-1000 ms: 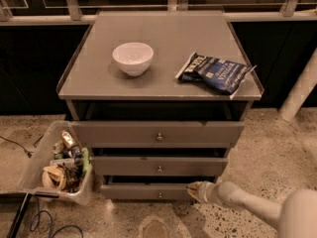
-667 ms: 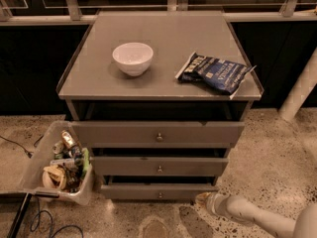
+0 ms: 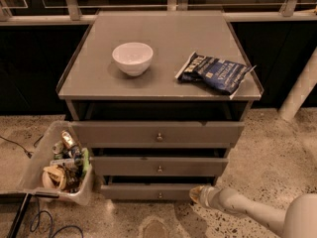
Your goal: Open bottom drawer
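**Gripper at the bottom drawer's right end**
The cabinet stands on the floor, and the bottom drawer is its lowest front. The gripper sits low at that front's right edge, right of the knob, probably to pull there. Its opening cannot be told.

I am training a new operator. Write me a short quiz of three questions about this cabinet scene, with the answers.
1. True or false: the white bowl and the blue snack bag both lie on the cabinet top.
2. Where is the gripper? A) above the bowl; B) low, by the right end of the bottom drawer; C) on the cabinet top, behind the bag.
3. Fill in: each drawer front has one small round ___ at its centre.

Key: 1 true; 2 B; 3 knob.
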### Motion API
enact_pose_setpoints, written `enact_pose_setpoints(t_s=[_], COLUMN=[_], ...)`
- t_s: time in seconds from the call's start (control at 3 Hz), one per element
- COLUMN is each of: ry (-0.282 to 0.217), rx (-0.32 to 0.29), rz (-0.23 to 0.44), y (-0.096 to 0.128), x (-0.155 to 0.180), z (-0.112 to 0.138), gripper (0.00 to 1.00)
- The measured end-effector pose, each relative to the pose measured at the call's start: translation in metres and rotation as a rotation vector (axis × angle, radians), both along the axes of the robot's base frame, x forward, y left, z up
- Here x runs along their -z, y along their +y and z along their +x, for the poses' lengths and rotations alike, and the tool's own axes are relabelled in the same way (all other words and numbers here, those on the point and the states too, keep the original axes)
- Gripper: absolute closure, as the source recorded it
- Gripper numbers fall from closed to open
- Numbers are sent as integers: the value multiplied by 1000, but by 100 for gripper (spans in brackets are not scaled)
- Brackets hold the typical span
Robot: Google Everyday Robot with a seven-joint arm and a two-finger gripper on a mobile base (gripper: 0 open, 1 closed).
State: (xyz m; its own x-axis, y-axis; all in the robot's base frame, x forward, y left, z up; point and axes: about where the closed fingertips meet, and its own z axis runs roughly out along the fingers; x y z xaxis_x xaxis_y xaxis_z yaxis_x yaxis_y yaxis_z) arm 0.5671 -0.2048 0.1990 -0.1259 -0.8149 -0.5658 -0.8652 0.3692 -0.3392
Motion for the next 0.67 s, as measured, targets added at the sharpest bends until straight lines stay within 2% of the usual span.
enact_pose_setpoints(t_s=[0.33,0.67], ry=[0,1], rx=[-3,-3], rz=[0,0], y=[2,2], x=[0,0], z=[0,0], gripper=[12,0])
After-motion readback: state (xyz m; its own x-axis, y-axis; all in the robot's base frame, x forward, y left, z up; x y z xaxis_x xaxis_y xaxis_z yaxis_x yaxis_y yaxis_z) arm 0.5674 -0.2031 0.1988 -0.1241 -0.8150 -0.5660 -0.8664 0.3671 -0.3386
